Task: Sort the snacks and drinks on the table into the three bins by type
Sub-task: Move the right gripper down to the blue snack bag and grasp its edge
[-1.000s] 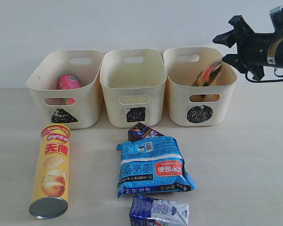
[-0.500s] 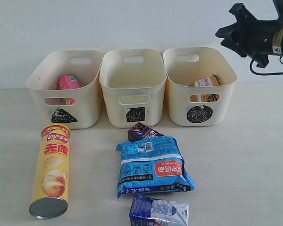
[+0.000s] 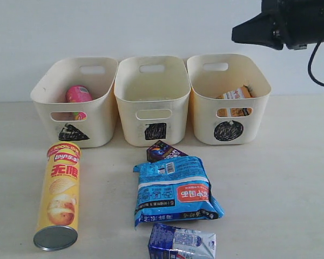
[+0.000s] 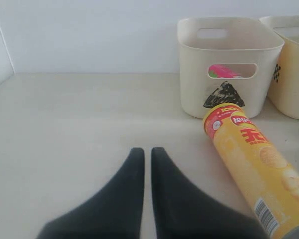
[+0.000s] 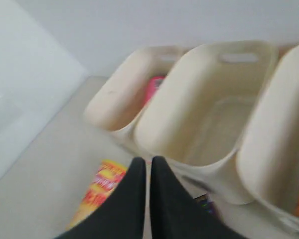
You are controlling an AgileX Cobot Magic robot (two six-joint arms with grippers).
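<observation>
The yellow Lay's tube [image 3: 58,199] lies on the table [image 3: 270,183] at the left, also seen as the yellow Lay's tube [image 4: 254,162]. The pink tube [image 3: 78,95] sits in the triangle bin [image 3: 75,102]. The orange bag [image 3: 235,102] rests in the circle bin [image 3: 228,97]; the square bin [image 3: 151,100] looks empty. The blue foil bag [image 3: 175,190] lies mid-table with the purple drink box [image 3: 162,151] behind it and the blue-and-white carton [image 3: 181,243] in front. My right gripper [image 3: 236,33] hangs shut, high above the circle bin. My left gripper [image 4: 146,152] is shut beside the Lay's tube.
A white wall [image 3: 151,27] stands right behind the bins. Bare table lies to the right of the blue bag and to the left of the Lay's tube.
The orange bag dropped from my right gripper and settled in the circle bin. That gripper then rose, swung toward the left and shut.
</observation>
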